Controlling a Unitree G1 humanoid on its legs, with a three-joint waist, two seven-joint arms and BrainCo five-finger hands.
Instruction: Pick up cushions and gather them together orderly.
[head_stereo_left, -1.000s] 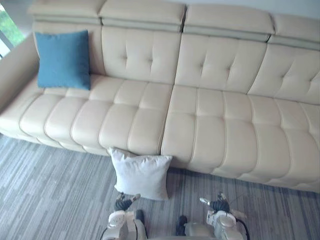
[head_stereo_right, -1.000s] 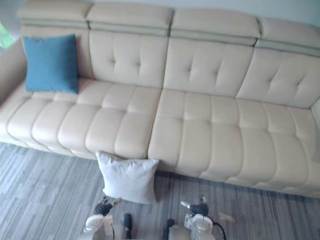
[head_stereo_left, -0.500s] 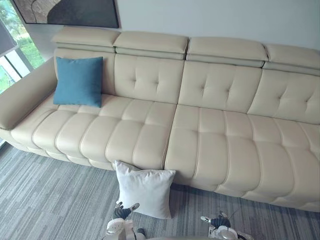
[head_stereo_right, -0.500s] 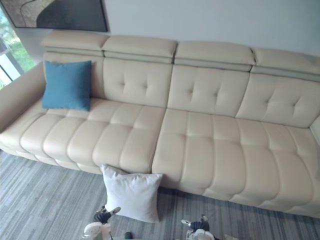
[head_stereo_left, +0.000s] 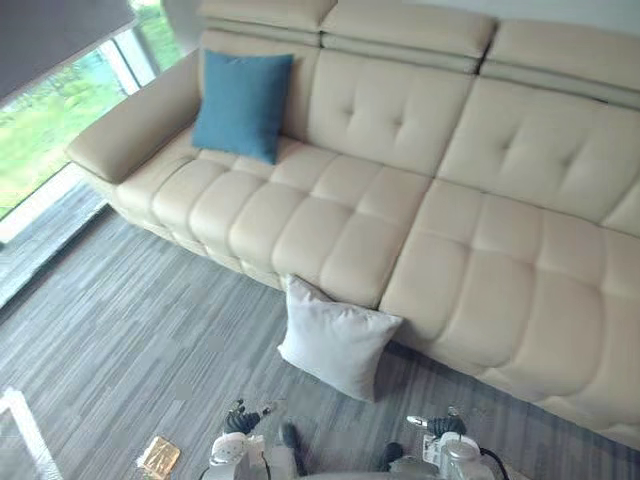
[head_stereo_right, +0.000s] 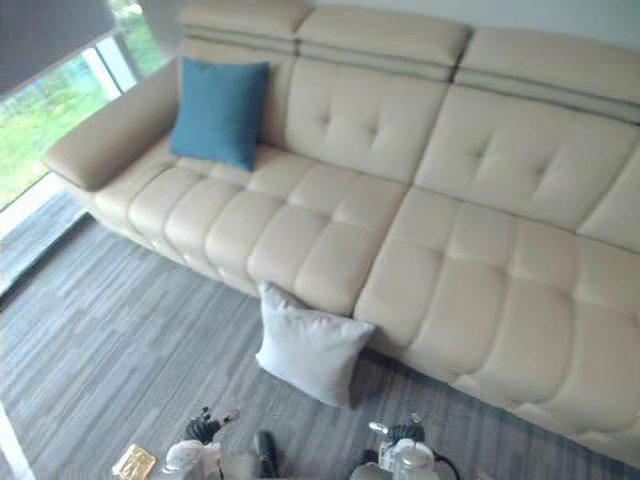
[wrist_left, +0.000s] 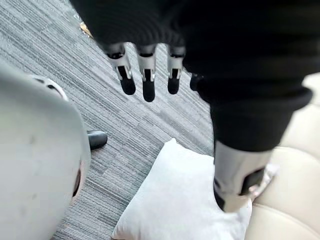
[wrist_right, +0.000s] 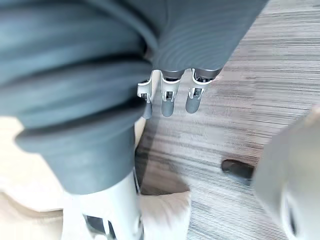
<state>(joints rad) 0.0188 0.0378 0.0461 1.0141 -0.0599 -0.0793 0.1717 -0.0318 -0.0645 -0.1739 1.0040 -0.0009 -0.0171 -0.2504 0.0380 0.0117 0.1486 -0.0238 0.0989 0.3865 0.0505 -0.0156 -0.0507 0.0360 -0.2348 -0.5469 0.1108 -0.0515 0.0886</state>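
A white cushion (head_stereo_left: 338, 340) stands on the grey carpet, leaning against the front of the cream sofa (head_stereo_left: 470, 260). A blue cushion (head_stereo_left: 242, 105) is propped upright against the backrest at the sofa's left end, by the armrest. My left hand (head_stereo_left: 240, 422) hangs low just short of the white cushion and a little to its left, holding nothing; in the left wrist view its fingers (wrist_left: 146, 80) are over the carpet beside the white cushion (wrist_left: 180, 200). My right hand (head_stereo_left: 440, 425) hangs low to the cushion's right, its fingers (wrist_right: 167, 95) straight and empty, with a corner of the white cushion (wrist_right: 165, 210) beyond.
A small golden flat object (head_stereo_left: 158, 456) lies on the carpet near my left side. A floor-length window (head_stereo_left: 60, 120) runs along the left, past the sofa's armrest (head_stereo_left: 130, 130). Carpet stretches open to the left of the white cushion.
The whole picture has shifted: the camera has turned left and dipped, bringing the window and the golden object into view. Both cushions lie as before and both hands stay low.
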